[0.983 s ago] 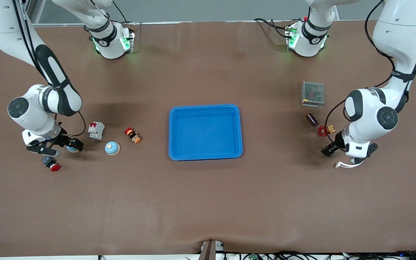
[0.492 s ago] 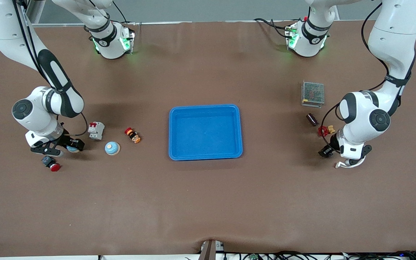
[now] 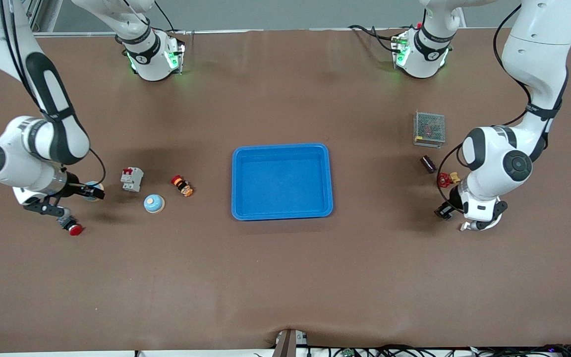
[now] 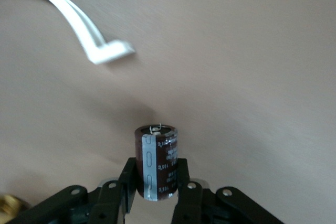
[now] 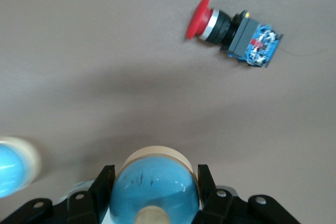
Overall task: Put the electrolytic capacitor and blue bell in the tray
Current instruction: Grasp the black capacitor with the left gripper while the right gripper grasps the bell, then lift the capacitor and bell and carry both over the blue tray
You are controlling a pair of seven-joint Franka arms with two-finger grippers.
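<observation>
Brown table: left gripper squeezes the small, hard capacitor round its middle; right gripper hugs the smooth, slippery blue bell

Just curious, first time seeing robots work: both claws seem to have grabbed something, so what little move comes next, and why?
Probably let go of both outside the tray. The left gripper is shut on the capacitor; the right gripper is shut on a blue bell. The tray lies between them, with nothing in it.
</observation>
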